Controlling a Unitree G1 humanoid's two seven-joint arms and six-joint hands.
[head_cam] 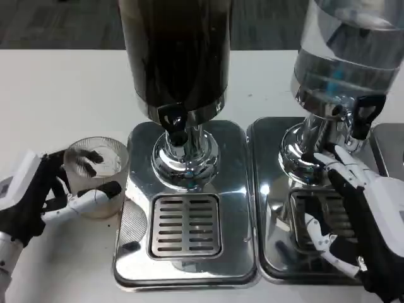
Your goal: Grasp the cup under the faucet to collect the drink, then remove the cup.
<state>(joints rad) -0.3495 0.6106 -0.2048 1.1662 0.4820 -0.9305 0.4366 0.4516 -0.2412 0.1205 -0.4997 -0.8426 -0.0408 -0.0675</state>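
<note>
Chrome bases dominate your view: two dispensers side by side, the dark-drink dispenser point(175, 57) at 12 o'clock and the clear-water dispenser point(347, 50) at 2 o'clock, each on its own drip tray. Dark one's faucet point(173, 123) sits over the left drip tray point(185, 224), slotted grate at 6 o'clock of the spout.

Your left hand point(47, 196) is wrapped on the clear plastic cup point(96, 177) at 9 o'clock, fingers closed round its side wall. Cup stands on the white table point(57, 95), just beside the tray's left edge, not yet under either spout.

Your right hand point(350, 214) hovers over the right drip tray point(271, 208) at 4 o'clock, fingers spread, holding nothing, near the clear tank's black lever point(366, 110).

My read: you're at the carry-in. Keep the cup upright, lift it over the tray lip rather than dragging, centre the mouth directly below the spout. Thin plastic will likely flex, so squeeze lightly.
</note>
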